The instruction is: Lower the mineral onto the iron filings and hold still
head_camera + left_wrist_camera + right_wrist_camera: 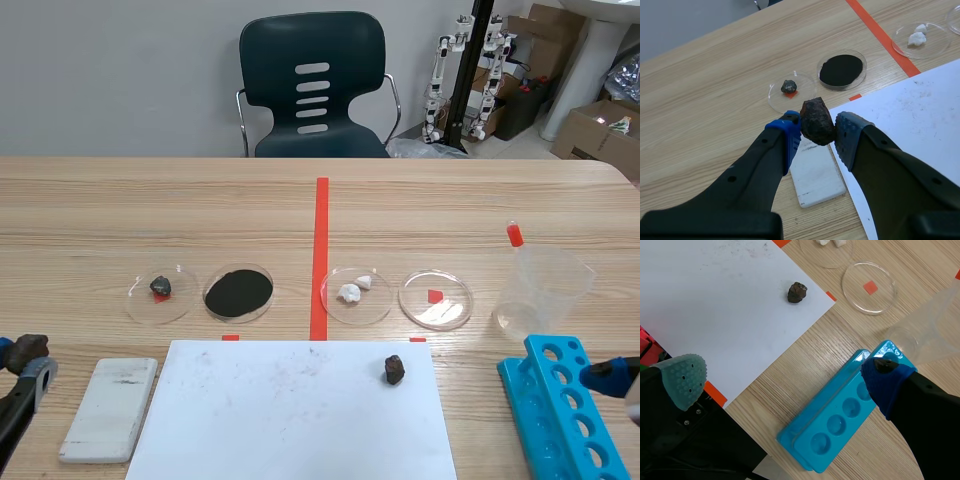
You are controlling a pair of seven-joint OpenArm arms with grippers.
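L fingers [786, 139] clamp mineral [816, 122] above white block [817, 175]; rock dish [777, 100], filings dish [865, 64] ahead; R fingers [682, 377] spread.

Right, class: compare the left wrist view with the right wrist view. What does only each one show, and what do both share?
Left wrist view only: the left gripper shut on the mineral, the iron filings, a white slab. Right wrist view only: the open right gripper, a blue rack, a loose dark rock, an empty dish. Both: the white paper and the dish of white lumps.
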